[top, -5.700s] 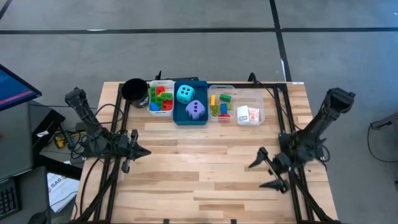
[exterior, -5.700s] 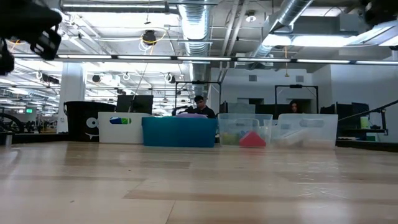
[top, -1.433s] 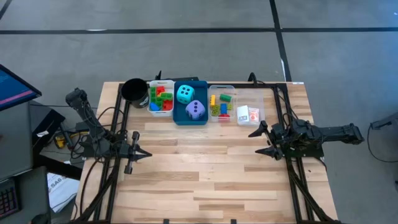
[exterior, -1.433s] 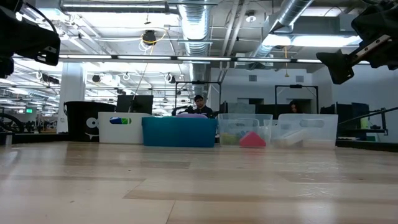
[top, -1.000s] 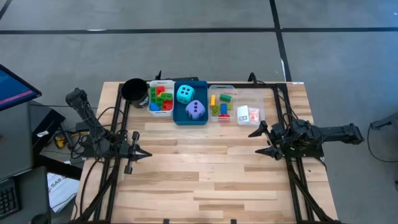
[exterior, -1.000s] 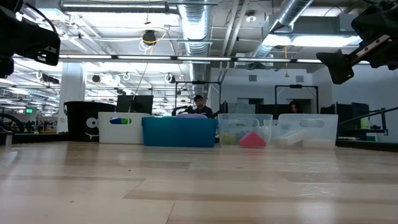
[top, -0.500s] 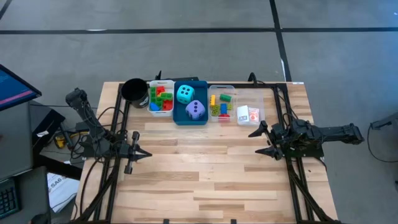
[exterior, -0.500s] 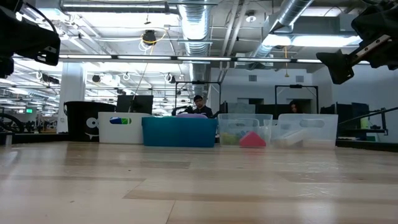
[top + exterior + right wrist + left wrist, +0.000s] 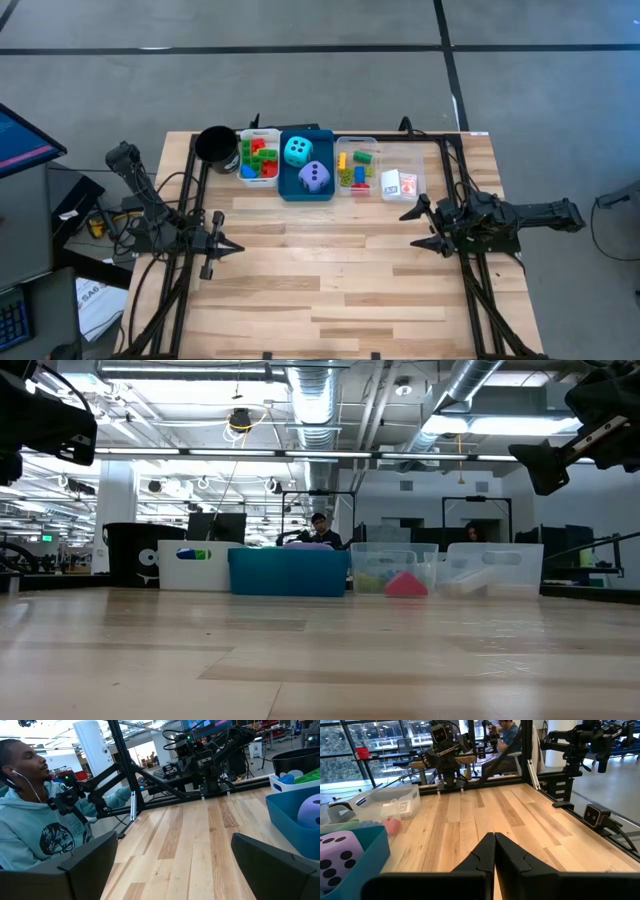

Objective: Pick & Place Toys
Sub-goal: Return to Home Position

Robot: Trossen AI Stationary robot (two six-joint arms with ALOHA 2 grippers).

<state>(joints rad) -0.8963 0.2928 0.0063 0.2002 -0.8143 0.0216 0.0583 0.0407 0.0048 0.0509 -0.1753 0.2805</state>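
Sitting binned, toys near right pincer, farther from left pincer.

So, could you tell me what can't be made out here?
- High view: cards too small to read or count.
- Low view: the wall of the blue tray hides the cyan die.
- Right wrist view: purple die cut off by the picture's edge.
- Low view: left arm and right arm cut off at top corners.

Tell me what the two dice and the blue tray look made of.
Cyan die and purple die: likely soft foam, with matte faces, rounded edges and black pips. Blue tray: probably rigid plastic, with smooth, thin, evenly coloured walls.
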